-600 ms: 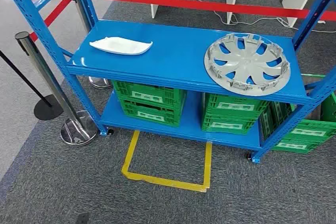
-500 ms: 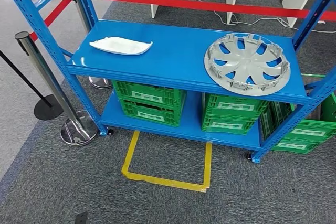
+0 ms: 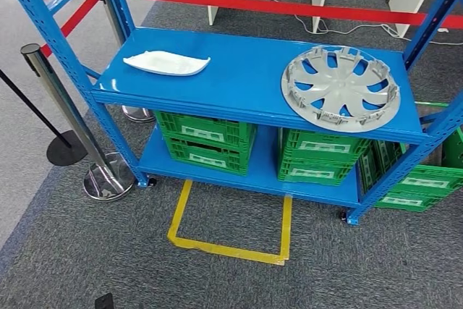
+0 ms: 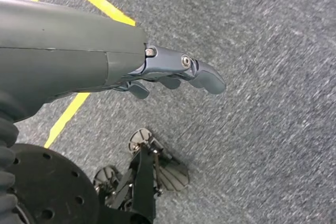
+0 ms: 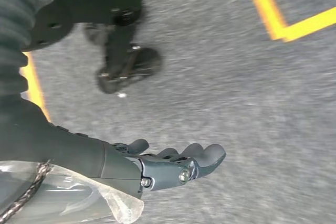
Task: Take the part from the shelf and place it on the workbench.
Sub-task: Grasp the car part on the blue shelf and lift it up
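A blue metal shelf (image 3: 246,77) stands ahead of me in the head view. On its top board lie a white elongated plastic part (image 3: 166,63) at the left and a round grey wheel cover (image 3: 341,87) at the right. My left hand (image 4: 174,72) hangs over grey carpet in the left wrist view, fingers stretched out and holding nothing. My right hand (image 5: 174,163) hangs the same way in the right wrist view, fingers extended and empty.
Green crates (image 3: 206,140) sit on the lower board, with more (image 3: 423,179) on the floor at the right. Chrome barrier posts (image 3: 65,113) with red tape (image 3: 283,6) stand at the left and behind. A yellow taped rectangle (image 3: 232,247) marks the carpet before the shelf.
The shelf and the parts on it have not moved. A small dark object at the bottom edge of the head view has shifted slightly left.
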Motion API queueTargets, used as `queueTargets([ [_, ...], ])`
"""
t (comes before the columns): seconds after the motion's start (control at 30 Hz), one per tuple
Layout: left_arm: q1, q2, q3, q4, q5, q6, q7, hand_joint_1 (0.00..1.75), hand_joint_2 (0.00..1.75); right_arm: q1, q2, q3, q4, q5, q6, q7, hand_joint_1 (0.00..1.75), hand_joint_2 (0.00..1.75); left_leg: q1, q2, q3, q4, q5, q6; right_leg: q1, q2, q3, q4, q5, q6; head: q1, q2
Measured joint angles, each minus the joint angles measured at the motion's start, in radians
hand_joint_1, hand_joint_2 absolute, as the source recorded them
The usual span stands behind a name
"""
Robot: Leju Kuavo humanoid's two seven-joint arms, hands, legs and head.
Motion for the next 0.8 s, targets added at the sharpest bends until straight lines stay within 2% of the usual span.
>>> queueTargets([
  [0.03, 0.0, -0.001, 0.0, 0.0, -0.003, 0.004, -0.004, 0.0, 0.0, -0.003, -0.001, -0.005, 0.0, -0.001, 0.003, -0.012, 0.0, 1.75, 0.0, 0.0, 0.0, 0.0, 0.0, 0.0, 0.0, 0.0, 0.0, 0.0, 0.0, 0.0, 0.0, 0.0],
  [0.1, -0.001, -0.002, 0.0, 0.002, -0.009, 0.012, -0.011, 0.0, 0.0, -0.008, -0.005, -0.023, -0.006, -0.003, 0.015, -0.04, 0.0, 0.87, 0.0, 0.0, 0.0, 0.0, 0.0, 0.0, 0.0, 0.0, 0.0, 0.0, 0.0, 0.0, 0.0, 0.0],
  [0.17, -0.002, -0.004, 0.0, 0.004, -0.019, 0.02, -0.017, 0.0, 0.0, -0.011, -0.006, -0.05, -0.027, 0.0, 0.04, -0.082, 0.0, 0.87, 0.0, 0.0, 0.0, 0.0, 0.0, 0.0, 0.0, 0.0, 0.0, 0.0, 0.0, 0.0, 0.0, 0.0],
  [0.23, -0.003, -0.004, 0.0, 0.005, -0.027, 0.022, -0.021, 0.0, 0.0, -0.016, -0.006, -0.079, -0.063, 0.015, 0.071, -0.117, 0.0, 1.75, 0.0, 0.0, 0.0, 0.0, 0.0, 0.0, 0.0, 0.0, 0.0, 0.0, 0.0, 0.0, 0.0, 0.0],
  [0.4, -0.003, -0.004, 0.0, 0.008, -0.04, 0.012, -0.024, 0.0, 0.0, -0.023, 0.003, -0.123, -0.195, 0.078, 0.141, -0.161, 0.0, 1.75, 0.0, 0.0, 0.0, 0.0, 0.0, 0.0, 0.0, 0.0, 0.0, 0.0, 0.0, 0.0, 0.0, 0.0],
  [0.47, -0.004, -0.004, 0.0, 0.009, -0.044, 0.004, -0.024, 0.0, 0.0, -0.022, 0.012, -0.127, -0.261, 0.1, 0.163, -0.173, 0.0, 1.75, -0.002, 0.0, -0.001, 0.005, -0.001, 0.004, -0.003, 0.0, 0.0, -0.003, 0.003, 0.003, 0.0, 0.0],
  [0.53, -0.004, -0.003, 0.0, 0.01, -0.048, -0.005, -0.024, 0.0, 0.0, -0.021, 0.023, -0.127, -0.324, 0.118, 0.18, -0.182, 0.0, 0.87, -0.004, 0.0, -0.003, 0.007, -0.001, 0.011, -0.007, -0.001, 0.002, -0.009, 0.008, 0.01, -0.001, 0.0],
  [0.6, -0.004, -0.004, 0.0, 0.01, -0.052, -0.014, -0.024, 0.0, 0.0, -0.016, 0.032, -0.121, -0.389, 0.135, 0.195, -0.19, 0.0, 0.0, -0.001, 0.0, 0.009, -0.022, 0.012, 0.021, -0.003, -0.002, 0.004, -0.015, 0.007, 0.014, -0.001, 0.0],
  [0.63, -0.005, -0.004, 0.001, 0.01, -0.055, -0.019, -0.024, 0.0, 0.0, -0.014, 0.036, -0.117, -0.425, 0.142, 0.201, -0.194, 0.0, 0.0, 0.002, 0.0, 0.018, -0.041, 0.021, 0.027, -0.002, -0.001, -0.003, -0.002, -0.005, 0.015, 0.001, 0.0],
  [0.67, -0.006, -0.005, 0.001, 0.011, -0.057, -0.024, -0.022, 0.0, 0.0, -0.011, 0.04, -0.111, -0.463, 0.15, 0.208, -0.198, 0.0, 0.0, 0.006, 0.001, 0.026, -0.058, 0.029, 0.031, 0.0, 0.0, -0.021, 0.034, -0.025, 0.014, 0.003, 0.0],
  [0.73, -0.007, -0.006, 0.001, 0.012, -0.064, -0.033, -0.016, 0.0, 0.0, -0.004, 0.046, -0.095, -0.531, 0.164, 0.22, -0.205, 0.0, 0.87, 0.008, 0.001, 0.03, -0.068, 0.034, 0.033, -0.002, 0.004, -0.088, 0.159, -0.078, 0.016, 0.006, 0.0],
  [0.77, -0.008, -0.006, 0.001, 0.012, -0.067, -0.036, -0.012, 0.0, 0.0, 0.001, 0.049, -0.084, -0.564, 0.173, 0.226, -0.207, 0.0, 0.87, 0.009, 0.0, 0.03, -0.067, 0.033, 0.032, -0.003, 0.004, -0.12, 0.214, -0.092, 0.019, 0.007, 0.0],
  [0.8, -0.008, -0.007, 0.001, 0.013, -0.07, -0.039, -0.009, 0.0, 0.0, 0.007, 0.051, -0.072, -0.6, 0.182, 0.231, -0.21, 0.0, 0.87, 0.009, -0.001, 0.031, -0.067, 0.031, 0.03, -0.004, 0.004, -0.138, 0.24, -0.088, 0.022, 0.007, 0.0],
])
